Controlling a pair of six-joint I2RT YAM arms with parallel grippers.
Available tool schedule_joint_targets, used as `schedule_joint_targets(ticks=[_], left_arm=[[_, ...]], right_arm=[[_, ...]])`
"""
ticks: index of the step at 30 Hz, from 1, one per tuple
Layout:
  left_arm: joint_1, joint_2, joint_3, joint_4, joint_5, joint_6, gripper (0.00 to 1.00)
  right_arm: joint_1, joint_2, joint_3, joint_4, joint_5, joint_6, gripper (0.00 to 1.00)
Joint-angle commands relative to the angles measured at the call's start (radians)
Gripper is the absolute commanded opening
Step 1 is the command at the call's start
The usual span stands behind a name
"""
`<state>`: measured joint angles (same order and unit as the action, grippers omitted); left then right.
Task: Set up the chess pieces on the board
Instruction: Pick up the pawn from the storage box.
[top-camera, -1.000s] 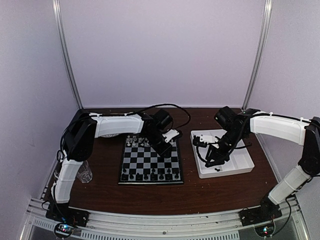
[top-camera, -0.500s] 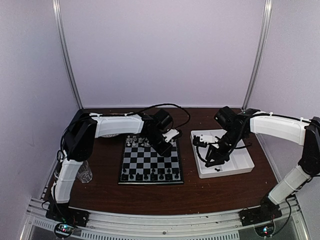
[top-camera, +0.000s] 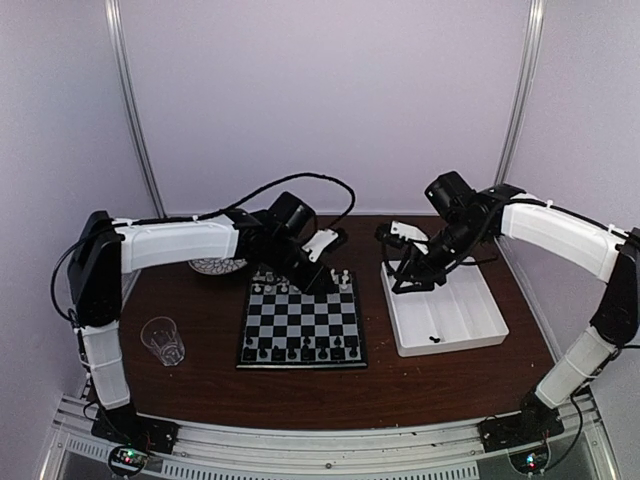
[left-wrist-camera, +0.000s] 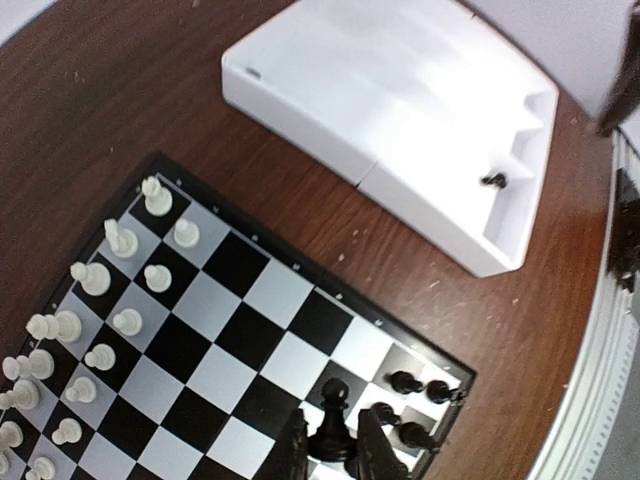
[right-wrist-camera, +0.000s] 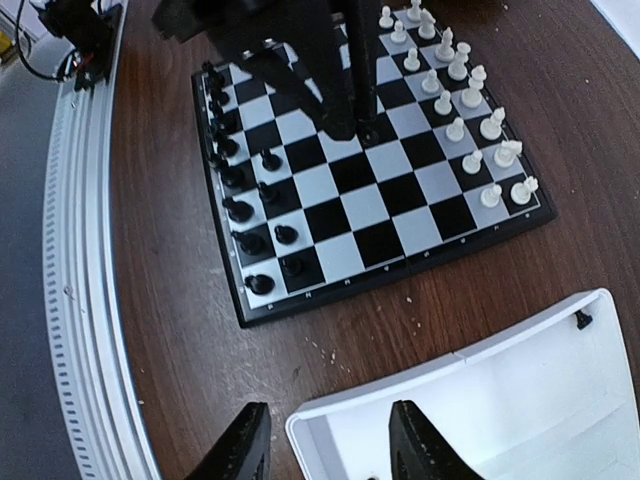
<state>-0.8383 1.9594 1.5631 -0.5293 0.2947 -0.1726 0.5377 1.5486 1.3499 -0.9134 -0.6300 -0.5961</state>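
The board (top-camera: 300, 322) lies at the table's middle, with white chess pieces (top-camera: 272, 284) along its far edge and black ones (top-camera: 300, 352) along its near edge. My left gripper (top-camera: 325, 284) hangs over the board's far right part. In the left wrist view it (left-wrist-camera: 333, 455) is shut on a black pawn (left-wrist-camera: 334, 410), held upright above the squares beside the black pieces (left-wrist-camera: 405, 383). My right gripper (top-camera: 404, 280) is raised over the white tray's far left corner. Its jaws (right-wrist-camera: 330, 445) stand open with nothing between them. Two black pieces lie in the tray.
The white tray (top-camera: 450, 318) sits right of the board. A clear glass (top-camera: 163, 340) stands near the left edge, and a round patterned plate (top-camera: 215, 266) lies behind the left arm. A metal rail (top-camera: 320, 445) runs along the near edge.
The left arm has risen and stretched out, its jaws having closed on the pawn. The right gripper has lifted out of the tray toward its far left corner.
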Motion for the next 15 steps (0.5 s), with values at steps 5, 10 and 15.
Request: schedule_joint_targets(ticks=[5,10,15], left_arm=[[0.005,-0.184,-0.21,0.347,0.106,-0.127,0.13],[0.004,-0.211,-0.231,0.383,0.118,-0.143,0.14],[0.001,-0.215,-0.229,0.401,0.133,-0.149,0.14]], right_arm=[[-0.009,0.214,0.206,-0.069,-0.175,0.165,0.45],[-0.016,0.319,0.336,-0.109,-0.356,0.276,0.48],[-0.016,0.375,0.366,-0.063,-0.47,0.372,0.48]])
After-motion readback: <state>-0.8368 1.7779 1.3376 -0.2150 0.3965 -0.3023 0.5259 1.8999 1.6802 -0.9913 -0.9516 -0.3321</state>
